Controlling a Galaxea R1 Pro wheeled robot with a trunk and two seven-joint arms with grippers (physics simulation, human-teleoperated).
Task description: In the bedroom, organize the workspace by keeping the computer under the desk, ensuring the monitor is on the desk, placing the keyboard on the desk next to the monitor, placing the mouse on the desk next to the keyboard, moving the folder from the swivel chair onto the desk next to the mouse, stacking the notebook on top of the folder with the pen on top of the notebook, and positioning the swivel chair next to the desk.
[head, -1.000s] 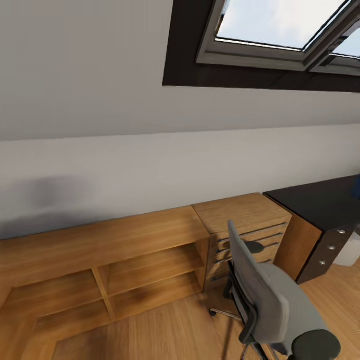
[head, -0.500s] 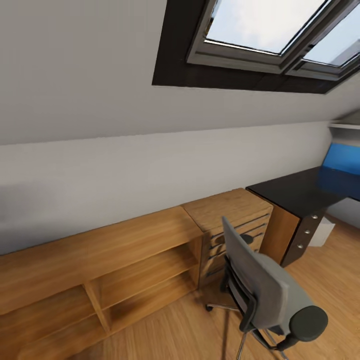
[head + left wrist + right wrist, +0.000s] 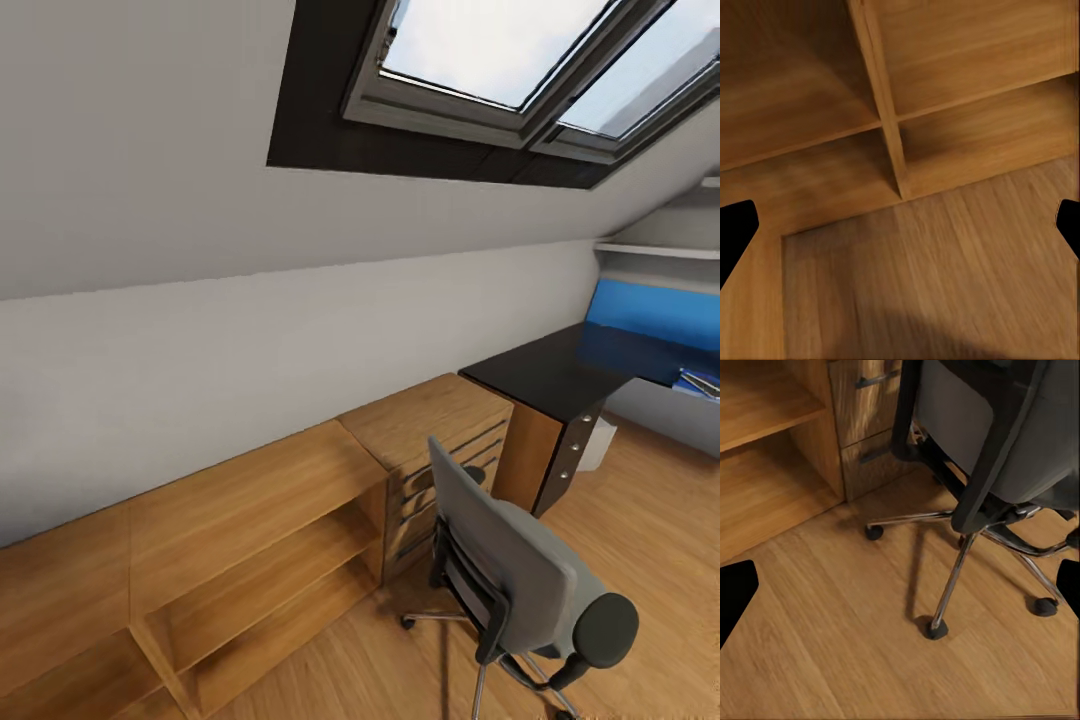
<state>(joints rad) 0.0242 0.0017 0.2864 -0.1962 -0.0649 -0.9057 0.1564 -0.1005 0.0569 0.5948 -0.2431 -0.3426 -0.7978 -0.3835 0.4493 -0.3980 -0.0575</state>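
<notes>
A sloped white wall (image 3: pixel 150 150) is pierced by a dark-framed skylight (image 3: pixel 480 60) admitting daylight. Below it, a low wooden shelf unit (image 3: pixel 240 510) and drawer dresser (image 3: pixel 440 425) are set on wood flooring (image 3: pixel 660 510).

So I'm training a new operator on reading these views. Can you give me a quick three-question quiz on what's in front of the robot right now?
1. True or false: the swivel chair stands in front of the wooden dresser.
2. What sits directly right of the dresser: A) a bed, B) the black desk, C) a sofa?
3. What colour is the floor?

Key:
1. True.
2. B.
3. Light brown wood.
</notes>
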